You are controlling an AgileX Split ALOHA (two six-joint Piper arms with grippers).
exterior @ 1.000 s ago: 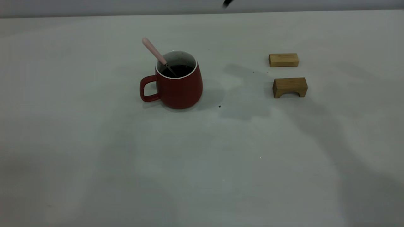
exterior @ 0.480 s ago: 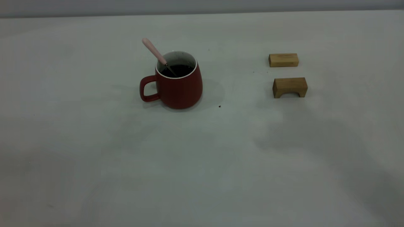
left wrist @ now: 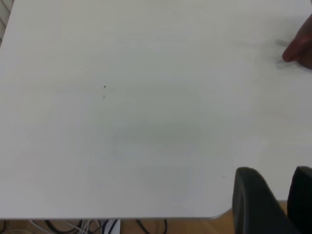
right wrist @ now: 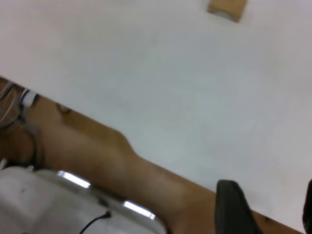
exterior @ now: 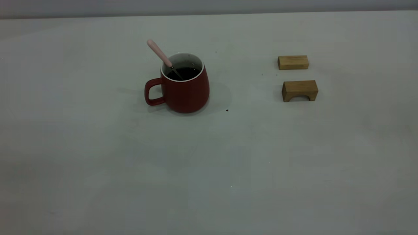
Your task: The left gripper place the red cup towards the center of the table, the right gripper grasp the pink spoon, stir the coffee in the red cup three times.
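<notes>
The red cup [exterior: 186, 89] stands upright on the table [exterior: 209, 169], left of the middle, its handle to the left. Dark coffee [exterior: 184, 72] fills it. The pink spoon [exterior: 159, 53] leans in the cup, handle up and to the left, bowl sunk in the coffee. Neither gripper shows in the exterior view. In the left wrist view my left gripper [left wrist: 274, 170] hangs open over the table's near edge, far from the cup, of which a red bit [left wrist: 300, 48] shows. My right gripper [right wrist: 268, 184] is open and empty above the same table edge.
Two tan wooden blocks lie right of the cup: a flat one [exterior: 293, 62] behind, an arched one [exterior: 299, 90] in front. The arched block [right wrist: 227, 8] also shows in the right wrist view. A dark speck [exterior: 227, 110] lies beside the cup.
A dark arm tip at the top of the exterior view has left the picture. The arm shadows have slid off the table. Cup, spoon and blocks have not moved.
</notes>
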